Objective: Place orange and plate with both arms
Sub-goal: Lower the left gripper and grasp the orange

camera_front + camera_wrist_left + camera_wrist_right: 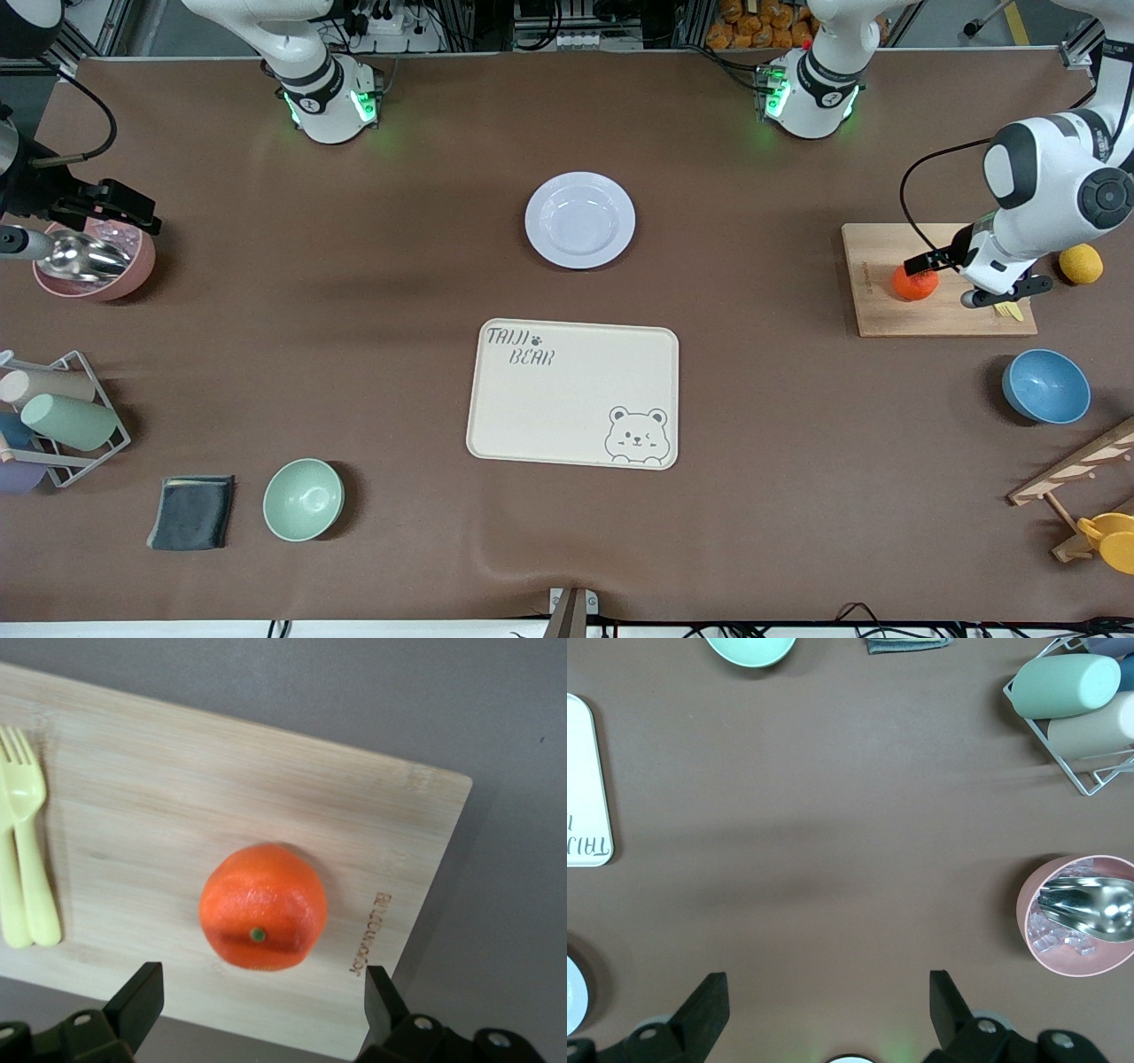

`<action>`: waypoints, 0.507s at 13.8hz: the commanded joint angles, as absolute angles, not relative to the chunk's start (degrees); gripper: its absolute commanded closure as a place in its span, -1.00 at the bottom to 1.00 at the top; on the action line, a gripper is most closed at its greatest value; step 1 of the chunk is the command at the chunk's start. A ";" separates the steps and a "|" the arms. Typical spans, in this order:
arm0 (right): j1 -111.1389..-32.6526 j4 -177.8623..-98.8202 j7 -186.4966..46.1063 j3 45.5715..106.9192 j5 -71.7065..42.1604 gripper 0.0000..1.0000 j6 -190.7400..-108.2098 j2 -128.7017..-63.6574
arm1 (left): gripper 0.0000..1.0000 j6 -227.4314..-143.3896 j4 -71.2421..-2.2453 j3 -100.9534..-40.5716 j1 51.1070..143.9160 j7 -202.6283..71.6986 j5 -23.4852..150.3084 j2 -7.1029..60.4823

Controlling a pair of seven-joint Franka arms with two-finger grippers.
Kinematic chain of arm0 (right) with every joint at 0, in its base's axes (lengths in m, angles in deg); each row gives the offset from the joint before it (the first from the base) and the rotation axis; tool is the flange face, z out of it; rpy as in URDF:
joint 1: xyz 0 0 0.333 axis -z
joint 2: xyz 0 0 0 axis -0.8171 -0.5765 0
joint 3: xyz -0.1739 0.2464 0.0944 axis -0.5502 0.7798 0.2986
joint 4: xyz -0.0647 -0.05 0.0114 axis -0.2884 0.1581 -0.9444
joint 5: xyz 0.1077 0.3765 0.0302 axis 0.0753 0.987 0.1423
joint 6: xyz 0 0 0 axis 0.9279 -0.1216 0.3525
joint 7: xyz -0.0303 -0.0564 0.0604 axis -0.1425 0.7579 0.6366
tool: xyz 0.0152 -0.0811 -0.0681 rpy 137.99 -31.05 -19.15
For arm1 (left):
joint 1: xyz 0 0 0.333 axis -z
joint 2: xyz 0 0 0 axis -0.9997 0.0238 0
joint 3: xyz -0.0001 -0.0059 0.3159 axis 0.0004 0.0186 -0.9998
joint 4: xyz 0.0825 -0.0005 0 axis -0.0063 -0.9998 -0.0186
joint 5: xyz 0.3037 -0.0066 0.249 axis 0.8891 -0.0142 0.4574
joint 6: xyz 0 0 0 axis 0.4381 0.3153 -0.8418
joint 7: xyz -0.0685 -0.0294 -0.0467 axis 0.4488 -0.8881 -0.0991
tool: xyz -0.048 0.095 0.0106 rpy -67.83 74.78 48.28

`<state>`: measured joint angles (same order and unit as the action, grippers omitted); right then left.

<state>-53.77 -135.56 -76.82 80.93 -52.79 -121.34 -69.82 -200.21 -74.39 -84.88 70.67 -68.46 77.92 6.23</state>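
The orange (912, 283) sits on a wooden cutting board (886, 312) at the left arm's end of the table. My left gripper (974, 275) hangs low over the board, open. In the left wrist view the orange (263, 906) lies just ahead of the gap of that gripper (261, 1001), touching neither finger. The pale lavender plate (537, 232) lies empty in the middle, nearer to the bases than the bear tray. My right gripper (133, 214) is open and empty, up over the pink bowl's area; it also shows in the right wrist view (828, 1010).
A cream bear tray (496, 425) lies mid-table. A yellow fork (22, 859) lies on the board, a lemon (1081, 263) beside it, a blue bowl (1045, 385) nearer the camera. A pink bowl with scoop (133, 275), cup rack (97, 416), dark cloth (190, 512) and green bowl (303, 499) are at the right arm's end.
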 commanded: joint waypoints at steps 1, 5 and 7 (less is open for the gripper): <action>-53.74 -135.91 -77.25 80.82 -52.32 -1.00 -121.22 -69.55 | -1.00 -203.68 -74.49 -84.60 70.18 -68.58 79.08 9.32; -53.74 -135.91 -77.25 80.82 -52.32 -1.00 -121.22 -69.55 | -1.00 -206.23 -74.40 -84.61 69.57 -68.66 79.43 12.66; -53.74 -135.91 -77.25 80.82 -52.24 -1.00 -121.13 -69.46 | -1.00 -208.07 -74.32 -84.61 68.60 -68.75 79.52 14.33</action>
